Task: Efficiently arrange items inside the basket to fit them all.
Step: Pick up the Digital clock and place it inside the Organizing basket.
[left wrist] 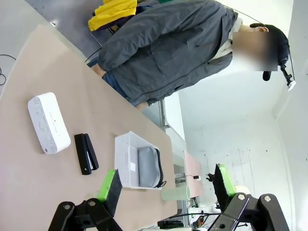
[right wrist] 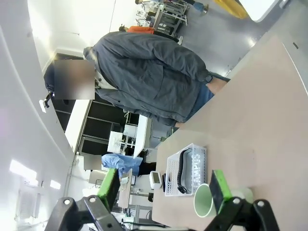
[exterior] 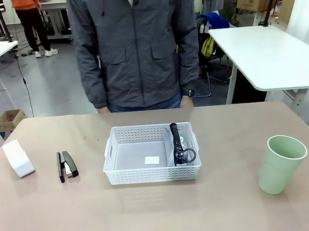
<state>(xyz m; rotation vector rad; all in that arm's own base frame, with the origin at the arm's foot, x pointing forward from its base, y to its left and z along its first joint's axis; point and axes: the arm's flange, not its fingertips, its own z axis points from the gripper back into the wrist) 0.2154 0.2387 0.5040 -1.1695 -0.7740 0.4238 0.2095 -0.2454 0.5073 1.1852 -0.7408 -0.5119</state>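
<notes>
While left claw point(left wrist: 166, 182) and right claw point(right wrist: 164, 186) hang open, you have pouch point(left wrist: 147, 166) in basket point(exterior: 149, 175), right side; box point(exterior: 18, 158), stapler point(exterior: 67, 165) left on counter point(exterior: 152, 215), cup point(exterior: 280, 164) right.

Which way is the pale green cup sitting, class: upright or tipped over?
Upright. The cup rests on its narrower base on the table, open rim facing up, outside the basket.

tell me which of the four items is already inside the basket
The grey pouch with the black strap: it lies in the basket, at its right end. The white box, the stapler and the green cup sit outside it on the table.
</notes>
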